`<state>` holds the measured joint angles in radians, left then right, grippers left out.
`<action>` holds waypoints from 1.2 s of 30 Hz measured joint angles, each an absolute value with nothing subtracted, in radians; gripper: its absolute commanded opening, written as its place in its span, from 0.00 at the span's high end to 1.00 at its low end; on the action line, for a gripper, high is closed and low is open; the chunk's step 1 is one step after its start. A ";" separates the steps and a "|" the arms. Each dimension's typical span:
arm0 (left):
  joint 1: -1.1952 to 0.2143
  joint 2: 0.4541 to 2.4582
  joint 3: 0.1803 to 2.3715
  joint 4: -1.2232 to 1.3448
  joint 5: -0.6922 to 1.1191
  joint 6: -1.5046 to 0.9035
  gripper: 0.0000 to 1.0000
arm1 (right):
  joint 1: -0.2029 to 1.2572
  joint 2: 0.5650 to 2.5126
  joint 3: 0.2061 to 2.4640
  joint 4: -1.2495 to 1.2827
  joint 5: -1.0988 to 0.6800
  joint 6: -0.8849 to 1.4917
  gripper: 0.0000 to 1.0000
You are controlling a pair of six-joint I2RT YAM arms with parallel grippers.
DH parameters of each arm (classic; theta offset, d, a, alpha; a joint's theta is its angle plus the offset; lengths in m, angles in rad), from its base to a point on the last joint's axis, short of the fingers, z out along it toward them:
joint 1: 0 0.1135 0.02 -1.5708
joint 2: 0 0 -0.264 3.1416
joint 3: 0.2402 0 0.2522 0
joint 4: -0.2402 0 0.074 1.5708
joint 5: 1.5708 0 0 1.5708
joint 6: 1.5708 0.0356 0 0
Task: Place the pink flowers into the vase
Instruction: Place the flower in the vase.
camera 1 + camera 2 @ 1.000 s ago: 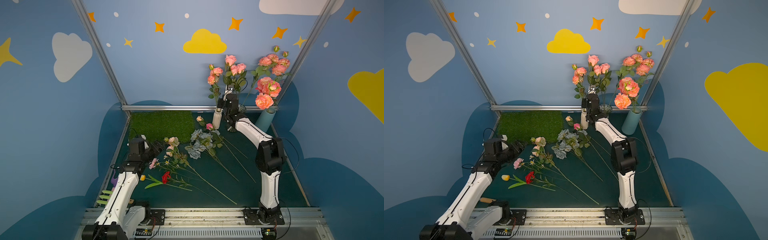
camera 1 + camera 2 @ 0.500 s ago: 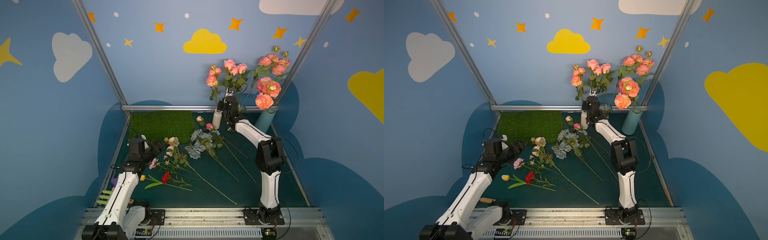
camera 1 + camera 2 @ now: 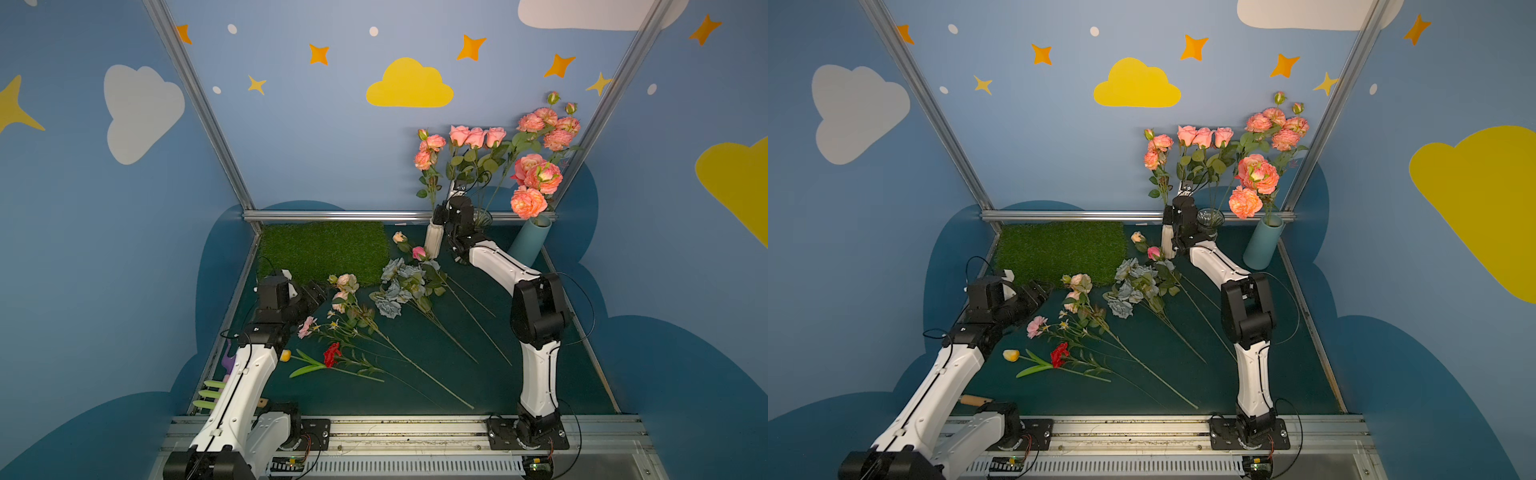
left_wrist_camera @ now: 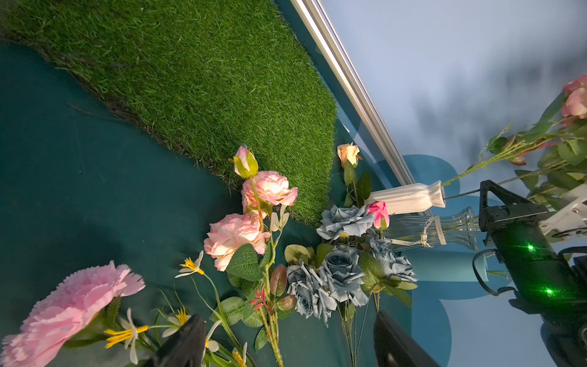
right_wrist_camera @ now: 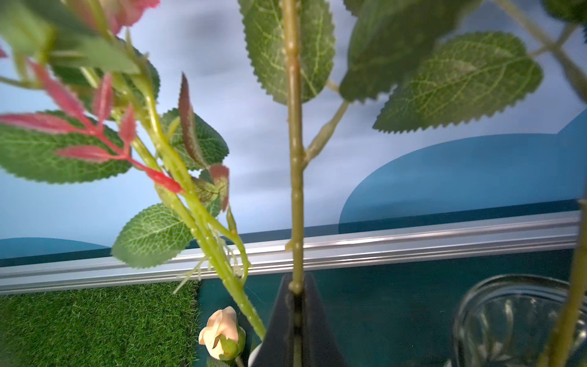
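While your right gripper (image 5: 296,294) is pinched shut on one stem (image 5: 294,190), the job is only partly done. That stem is one of the pink flowers (image 3: 476,136). It stands up straight at the back with three roses on top, right above the white vase (image 3: 433,243) and the glass vase (image 3: 482,217). Its bottom end is hidden behind the gripper, so you cannot tell if it is inside a vase yet.

Some pink flowers are already standing up. One stem with two blooms (image 3: 428,151) is in the white vase. A big bunch (image 3: 536,183) stands in the blue vase (image 3: 530,243).

I think three pink stems are not yet put away. They lie flat on the tabletop (image 3: 457,386): a pale pink stem (image 3: 347,284), a pink carnation (image 3: 306,326) and a bud stem (image 3: 419,252) near the white vase.

Your left gripper (image 3: 316,291) is wide open and holds nothing. It hangs low, just beside the pink carnation.

Count with me: three vases and two grippers. There is also one grey-blue bunch (image 3: 395,286), one red flower (image 3: 331,353) and one yellow tulip (image 3: 285,355). Those three are not pink, so I think you should leave them. One grass mat (image 3: 324,249) lies at the back.
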<state>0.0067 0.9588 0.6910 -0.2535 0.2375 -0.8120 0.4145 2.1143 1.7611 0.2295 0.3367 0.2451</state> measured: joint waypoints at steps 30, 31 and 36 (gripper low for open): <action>0.013 0.941 0.691 -0.273 0.186 -0.812 0.17 | 0.430 2.046 1.596 0.200 0.318 0.244 0.75; 0.013 0.941 0.691 -0.277 0.186 -0.812 0.17 | 0.433 2.036 1.591 0.199 0.318 0.242 0.75; -0.019 0.939 0.694 -0.321 0.152 -0.803 0.17 | 0.448 1.966 1.563 0.186 0.322 0.224 0.75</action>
